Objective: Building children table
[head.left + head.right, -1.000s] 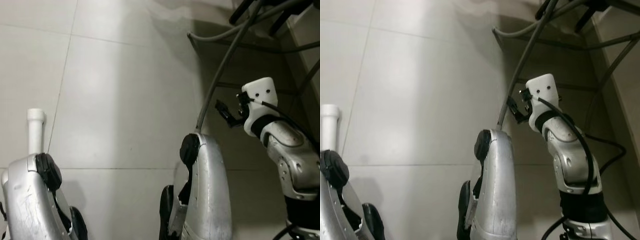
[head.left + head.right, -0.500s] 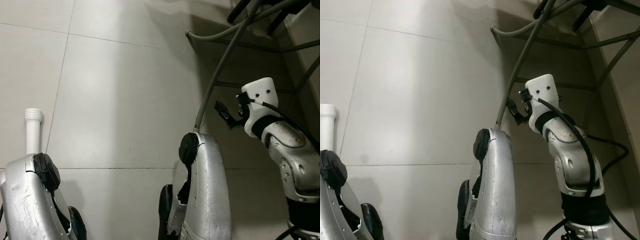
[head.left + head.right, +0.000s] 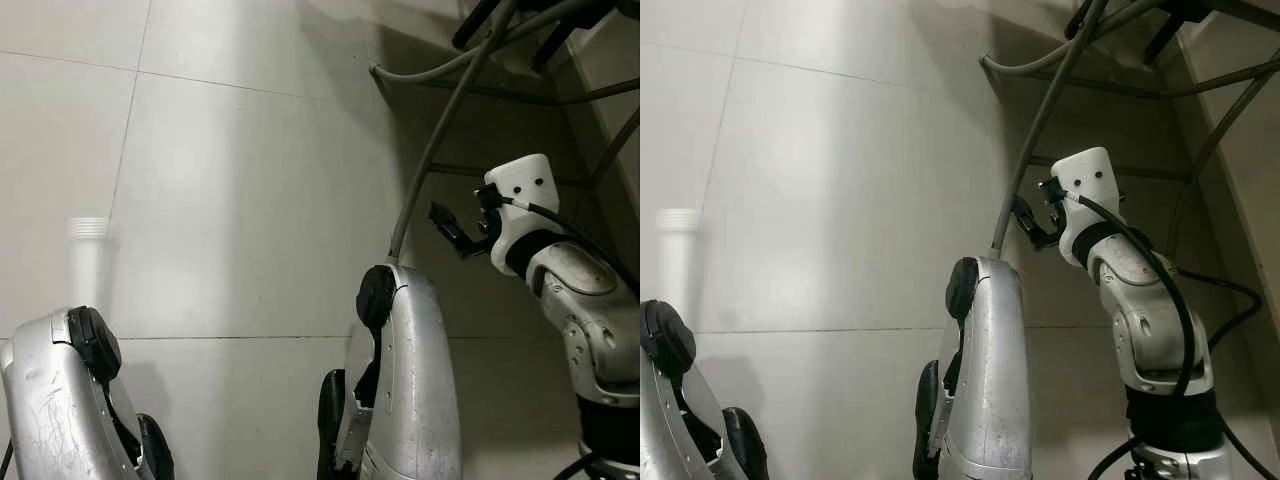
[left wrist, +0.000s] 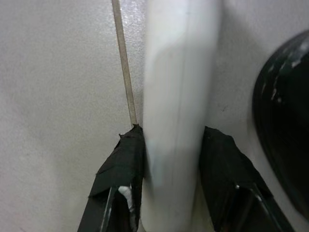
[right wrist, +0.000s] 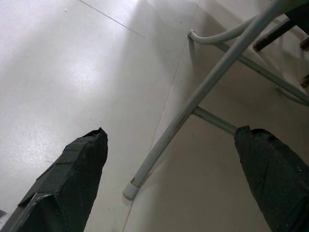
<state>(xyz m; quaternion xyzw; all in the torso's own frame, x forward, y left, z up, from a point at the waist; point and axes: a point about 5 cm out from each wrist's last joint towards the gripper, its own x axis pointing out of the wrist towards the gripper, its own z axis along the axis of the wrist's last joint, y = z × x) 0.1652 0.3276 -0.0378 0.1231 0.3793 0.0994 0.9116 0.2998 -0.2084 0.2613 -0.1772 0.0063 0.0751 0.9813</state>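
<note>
My left pincer (image 4: 169, 150) pinches the white table leg (image 4: 178, 96), held roughly level above the tiled floor (image 3: 250, 200) | right pincer (image 5: 169, 179) spread wide, idle near grey chair frame (image 5: 212, 77) | advice: keep leg level, squeeze firm.

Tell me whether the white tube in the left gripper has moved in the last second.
Yes. The white tube, gripped by the left gripper, has shifted right, now crossing the tile seam; it is blurred.
</note>
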